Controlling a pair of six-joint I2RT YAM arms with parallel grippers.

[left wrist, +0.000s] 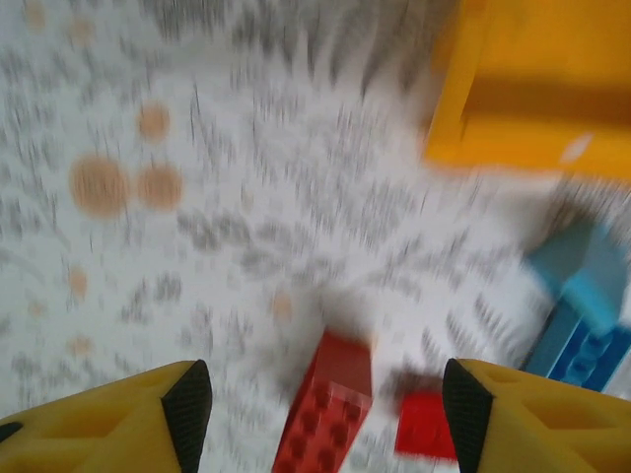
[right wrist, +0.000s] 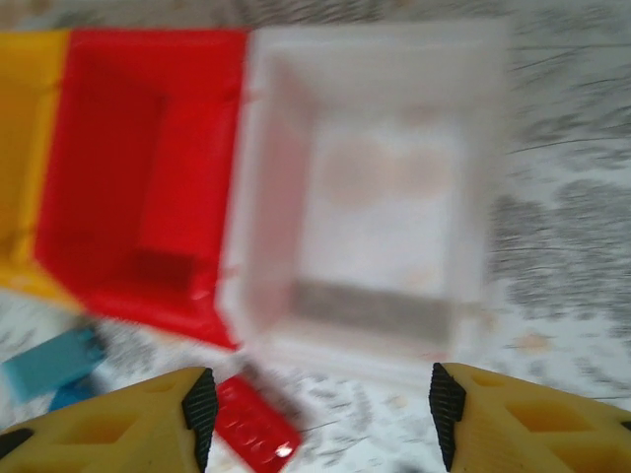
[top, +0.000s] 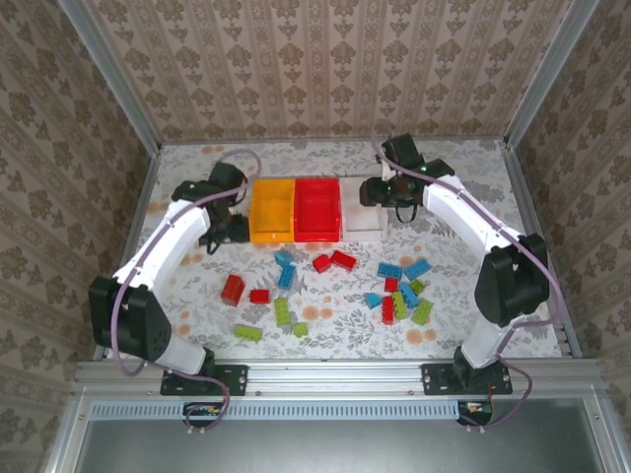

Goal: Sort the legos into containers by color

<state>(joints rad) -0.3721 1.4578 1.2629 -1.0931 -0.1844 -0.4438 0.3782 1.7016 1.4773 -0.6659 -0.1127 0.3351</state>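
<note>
Three containers stand in a row at the back of the table: yellow-orange (top: 271, 210), red (top: 317, 208) and white (top: 364, 212). Legos in red (top: 233, 289), light blue (top: 286, 271) and lime green (top: 247, 332) lie scattered on the table in front of them. My left gripper (top: 231, 225) hangs just left of the yellow bin, open and holding nothing. Its blurred wrist view looks down on a long red brick (left wrist: 330, 404) between the open left gripper (left wrist: 325, 406). My right gripper (top: 380, 192) hovers over the white bin (right wrist: 385, 197), and the right gripper (right wrist: 322, 412) is open with nothing in it.
Another cluster of bricks (top: 402, 293) lies at the front right. The left wrist view shows blue bricks (left wrist: 582, 296) and a corner of the yellow bin (left wrist: 532, 89). A red brick (right wrist: 251, 424) lies before the red bin (right wrist: 148, 168). Metal posts and patterned walls ring the table.
</note>
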